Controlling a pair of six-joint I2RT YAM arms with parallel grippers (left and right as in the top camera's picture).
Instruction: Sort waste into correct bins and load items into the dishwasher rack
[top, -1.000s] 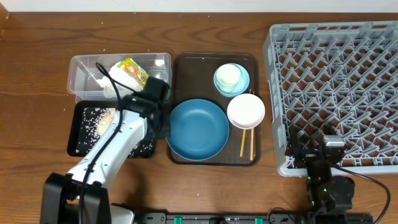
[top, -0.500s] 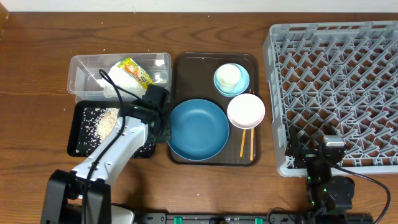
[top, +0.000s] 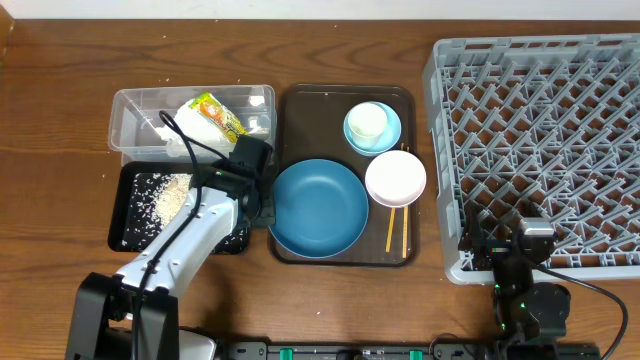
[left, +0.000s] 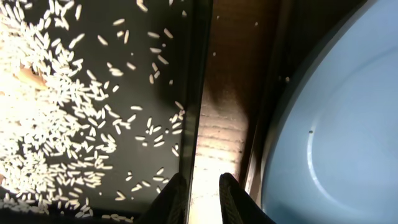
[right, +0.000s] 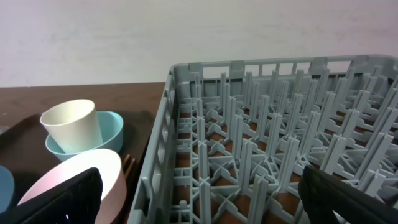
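Observation:
The large blue plate (top: 318, 207) lies on the brown serving tray (top: 300, 100), with the white bowl (top: 396, 178) and the chopsticks (top: 397, 232) to its right. The cream cup (top: 367, 121) stands inside the light-blue bowl (top: 388, 135). The napkin (top: 190, 125) and the wrapper (top: 215, 113) lie in the clear tub (top: 135, 115). Rice (left: 56, 124) covers the black tray (top: 128, 215). My left gripper (left: 200, 202) hangs over the strip of table between the black tray and the plate (left: 336, 124), jaws narrowly apart and empty. My right gripper (right: 199, 199) is wide open at the near left corner of the rack (top: 540, 140).
A few rice grains lie on the table strip and the serving tray's rim beside the plate. In the right wrist view the cup (right: 69, 124) and the white bowl (right: 68, 180) sit just left of the rack wall (right: 161, 155).
My left arm has come down a little beside the plate's left side, then stopped. The right arm has not moved.

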